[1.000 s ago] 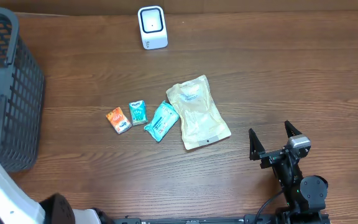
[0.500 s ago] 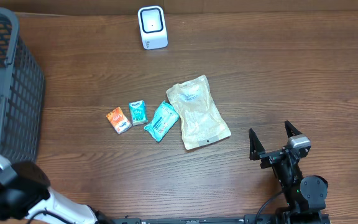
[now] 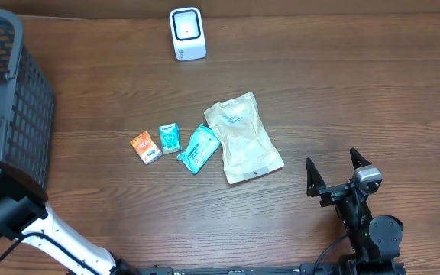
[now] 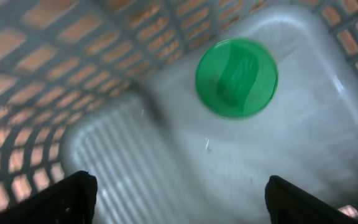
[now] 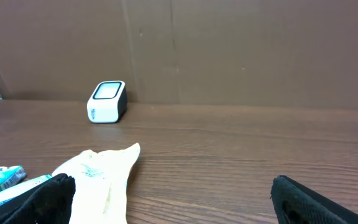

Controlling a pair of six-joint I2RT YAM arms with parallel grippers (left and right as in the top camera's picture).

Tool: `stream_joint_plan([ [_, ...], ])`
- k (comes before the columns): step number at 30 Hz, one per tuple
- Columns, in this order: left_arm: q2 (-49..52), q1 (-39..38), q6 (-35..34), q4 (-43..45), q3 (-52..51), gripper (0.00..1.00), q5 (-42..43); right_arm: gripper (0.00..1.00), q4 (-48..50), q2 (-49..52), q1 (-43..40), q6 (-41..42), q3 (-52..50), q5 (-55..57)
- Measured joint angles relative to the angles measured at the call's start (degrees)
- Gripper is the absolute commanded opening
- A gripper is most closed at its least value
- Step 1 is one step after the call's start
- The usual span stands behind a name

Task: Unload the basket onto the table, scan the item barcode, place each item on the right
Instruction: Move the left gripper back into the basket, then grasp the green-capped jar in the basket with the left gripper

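Brown cardboard closes the back of the scene, and in front of it is a dark wooden table [image 3: 357, 92]. The white barcode scanner [image 3: 187, 33] stands at the far edge, with its window facing into the table.

Four items lie in a loose row near the middle, well apart from the scanner: an orange packet [image 3: 145, 147], a small teal packet [image 3: 169, 137], a larger teal packet [image 3: 198, 148] and a cream pouch [image 3: 243, 137]. The larger teal packet touches the left edge of the pouch. The pouch is flat and soft, with faint print near its far end and a small hole at the near edge. No barcode is visible on any of them from above, so I think the codes are underneath or too small to see.

The left gripper [image 4: 188, 198] hangs inside the grey basket [image 3: 29, 99], above a pale container with a round green cap [image 4: 236, 78]. Its jaws are wide apart and nothing is between them. The right gripper [image 3: 334, 168] waits near the front right, also fully spread and empty, beside the pouch but not touching it.

My judgement is that no item is in hand now, so the step is fetching one. The next move calls for grasping the green-capped container in the basket, then turning it until its code faces the scanner window.
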Motion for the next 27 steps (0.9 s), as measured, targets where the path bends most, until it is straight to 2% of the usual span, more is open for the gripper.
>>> stream_joint_plan([
  [11, 5.4, 0.0, 3.1, 6.5, 0.0, 0.83, 0.0, 1.0, 0.0, 0.0, 0.0, 0.0, 0.0, 0.0],
  [27, 10.0, 0.0, 5.4, 11.4, 0.0, 0.85, 0.0, 1.0, 0.0, 0.0, 0.0, 0.0, 0.0, 0.0],
])
